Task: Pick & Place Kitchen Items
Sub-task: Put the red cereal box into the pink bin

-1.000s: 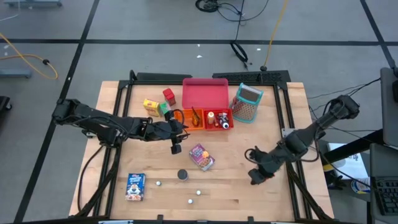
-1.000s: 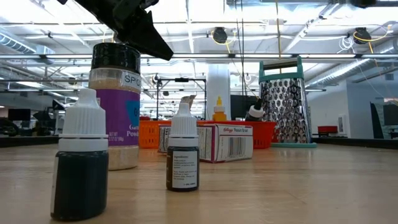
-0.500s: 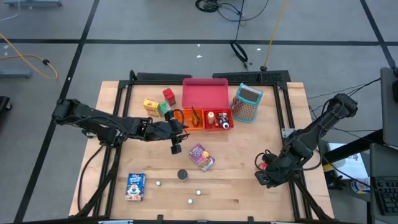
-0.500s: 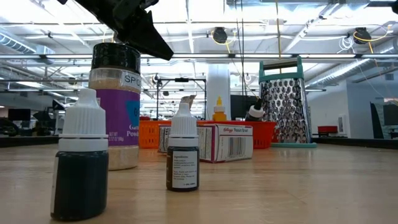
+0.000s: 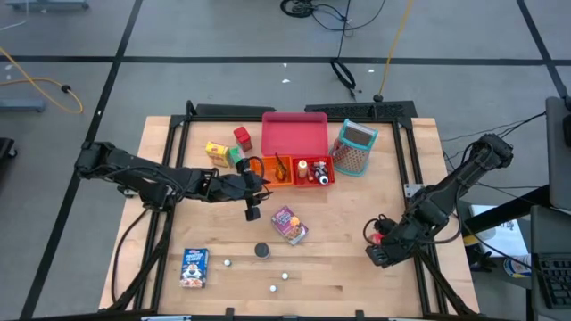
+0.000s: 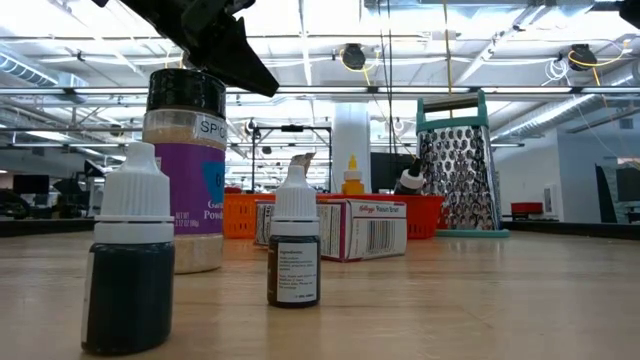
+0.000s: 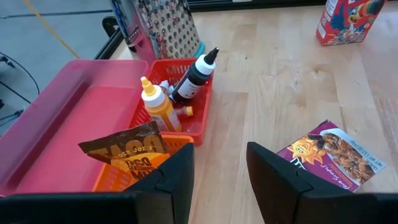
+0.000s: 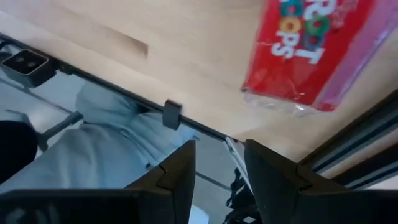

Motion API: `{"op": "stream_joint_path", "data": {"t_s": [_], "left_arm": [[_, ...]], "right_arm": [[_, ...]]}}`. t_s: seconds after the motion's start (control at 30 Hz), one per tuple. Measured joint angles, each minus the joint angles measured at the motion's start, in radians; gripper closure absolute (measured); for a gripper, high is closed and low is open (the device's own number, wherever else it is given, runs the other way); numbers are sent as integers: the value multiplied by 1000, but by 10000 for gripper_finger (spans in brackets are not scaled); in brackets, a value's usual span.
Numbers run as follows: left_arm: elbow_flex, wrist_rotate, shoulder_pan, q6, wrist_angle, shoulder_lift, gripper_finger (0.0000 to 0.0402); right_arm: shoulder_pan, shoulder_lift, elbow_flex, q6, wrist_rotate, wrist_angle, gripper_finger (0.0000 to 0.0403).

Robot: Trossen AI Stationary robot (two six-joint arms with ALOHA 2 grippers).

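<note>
The wooden table (image 5: pixel 339 267) holds a pink tray (image 5: pixel 293 135), a grater (image 5: pixel 354 148), a blue box (image 5: pixel 194 267), a purple packet (image 5: pixel 289 225), a black can (image 5: pixel 261 251) and small white balls (image 5: pixel 285 275).

Tray (image 5: pixel 293 135) at the bench's (image 5: pixel 393 178) far edge, bins (image 5: pixel 299 172) before it, grater (image 5: pixel 354 147) right; cereal box (image 5: pixel 194 267) near the front-left corner.

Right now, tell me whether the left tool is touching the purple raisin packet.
Apart. The left wrist view shows bare wood between the left tool and the purple packet; the high view agrees.
</note>
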Motion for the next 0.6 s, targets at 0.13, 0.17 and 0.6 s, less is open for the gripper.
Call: {"op": "stream_joint_path", "data": {"t_s": [0.13,0.17,0.6], "left_arm": [[0,0,0,1,0,0,252],[0,0,0,1,0,0,252],[0,1,0,4,0,0,252]], "right_arm": [[0,0,-8,-37,0,8,273],[0,0,-15,-59,0,29,273],[0,0,-246,-18,-26,434,271]]}}
